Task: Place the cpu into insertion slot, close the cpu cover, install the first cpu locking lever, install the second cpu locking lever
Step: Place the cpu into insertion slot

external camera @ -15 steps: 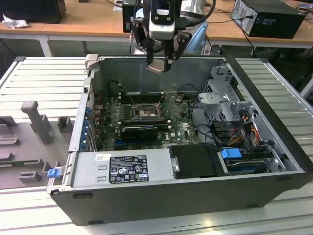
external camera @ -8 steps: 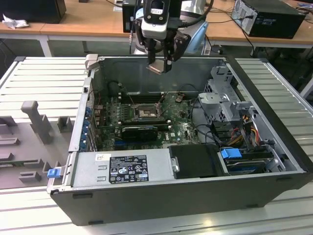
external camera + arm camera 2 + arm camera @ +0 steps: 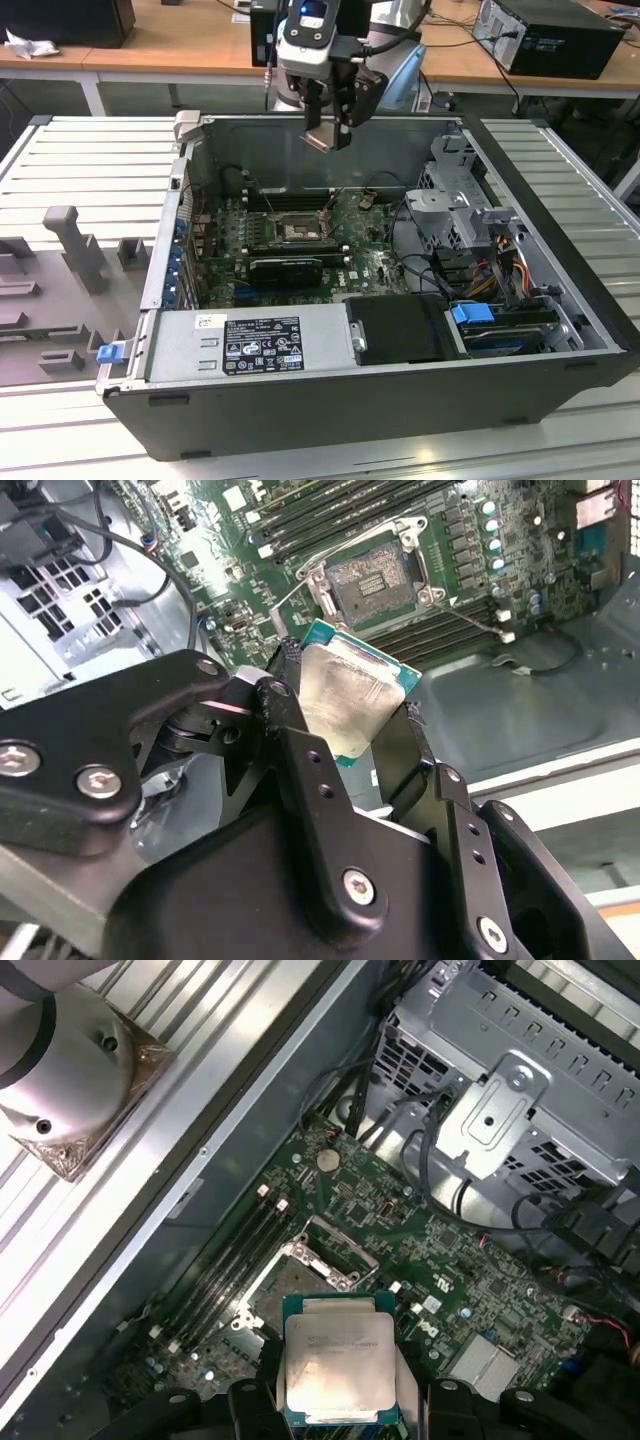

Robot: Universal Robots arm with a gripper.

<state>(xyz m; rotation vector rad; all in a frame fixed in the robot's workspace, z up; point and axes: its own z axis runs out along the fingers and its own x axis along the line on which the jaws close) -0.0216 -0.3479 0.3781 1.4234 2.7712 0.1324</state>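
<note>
The cpu (image 3: 322, 138) hangs above the insertion slot (image 3: 298, 230); memory slots (image 3: 288, 197) lie behind it, a drive cage (image 3: 450, 197) at the exterior view's right.

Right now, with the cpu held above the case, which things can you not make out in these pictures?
1. Underside of the cpu: both wrist views show its metal top.
2. Part of the insertion slot: first wrist view, the cpu covers it.
3. The slot's pins: exterior view, too small.
</note>
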